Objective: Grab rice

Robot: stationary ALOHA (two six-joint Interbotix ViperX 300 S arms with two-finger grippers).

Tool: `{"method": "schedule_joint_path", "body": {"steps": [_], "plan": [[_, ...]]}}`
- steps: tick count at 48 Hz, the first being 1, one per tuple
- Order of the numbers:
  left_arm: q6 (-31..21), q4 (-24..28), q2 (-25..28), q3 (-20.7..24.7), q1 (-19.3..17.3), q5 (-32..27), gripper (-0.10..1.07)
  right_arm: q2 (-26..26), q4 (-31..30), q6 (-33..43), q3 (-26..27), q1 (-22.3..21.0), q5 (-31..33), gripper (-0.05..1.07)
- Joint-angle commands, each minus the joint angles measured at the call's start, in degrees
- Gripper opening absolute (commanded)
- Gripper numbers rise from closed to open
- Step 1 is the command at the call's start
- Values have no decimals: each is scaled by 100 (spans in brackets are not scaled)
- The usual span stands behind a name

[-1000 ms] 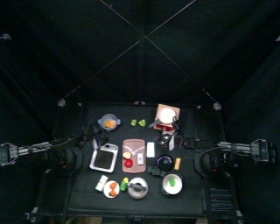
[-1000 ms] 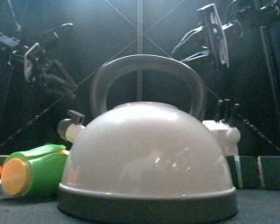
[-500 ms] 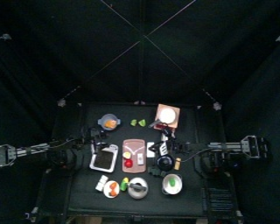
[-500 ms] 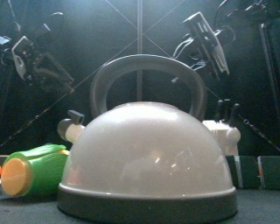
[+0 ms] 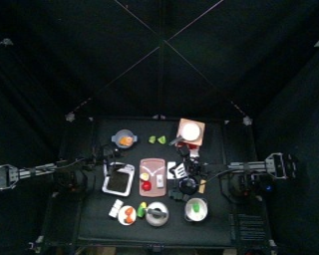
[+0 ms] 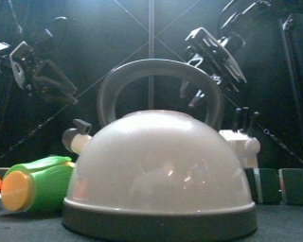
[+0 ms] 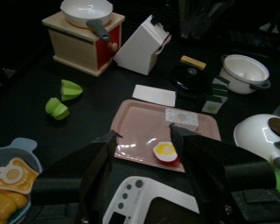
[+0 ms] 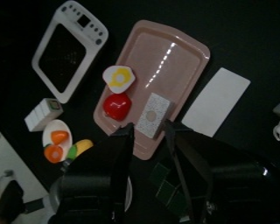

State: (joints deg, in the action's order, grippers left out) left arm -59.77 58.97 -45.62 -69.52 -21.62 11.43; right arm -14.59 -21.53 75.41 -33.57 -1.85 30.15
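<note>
step: approach | right claw [image 8: 149, 140] jaws apart, empty, hovering beside pink tray [image 8: 178, 61], rice packet [image 8: 154, 112] just ahead | left claw [image 7: 150, 171] jaws apart, idle

The small black table [image 5: 96, 159] carries a pink tray [image 8: 166, 70] at its middle, a white toy hob [image 8: 70, 45] beside it, a white card [image 8: 215, 101], two lime halves [image 7: 60, 98], a wooden box [image 7: 84, 39], a white kettle [image 6: 161, 170] at the front edge

Pink tray [image 8: 166, 61], kettle [image 6: 161, 175], 2 limes [image 7: 60, 98].
</note>
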Motion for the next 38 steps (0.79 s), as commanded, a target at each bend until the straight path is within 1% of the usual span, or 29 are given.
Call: {"method": "schedule_joint_path", "body": {"steps": [1,9,15,26,31,38], "plan": [[53,-79,9,70,-18,35,88,97,-26,-35,404,79,369,74],[185,-211,9,62,-18,26,88,431,-202,-26,659,237,712,74],[308,-308,9,44,-18,35,88,659,-202,0,756,299,721,74],[510,-492,9,9,-18,26,88,1274,-237,-9,1090,369,765,75],[598,-519,-9,9,-18,53,88,1582,-246,-35,1301,369,905,77],[642,-563,-97,0,-18,88,88,1872,-360,-44,1556,387,1178,83]]}}
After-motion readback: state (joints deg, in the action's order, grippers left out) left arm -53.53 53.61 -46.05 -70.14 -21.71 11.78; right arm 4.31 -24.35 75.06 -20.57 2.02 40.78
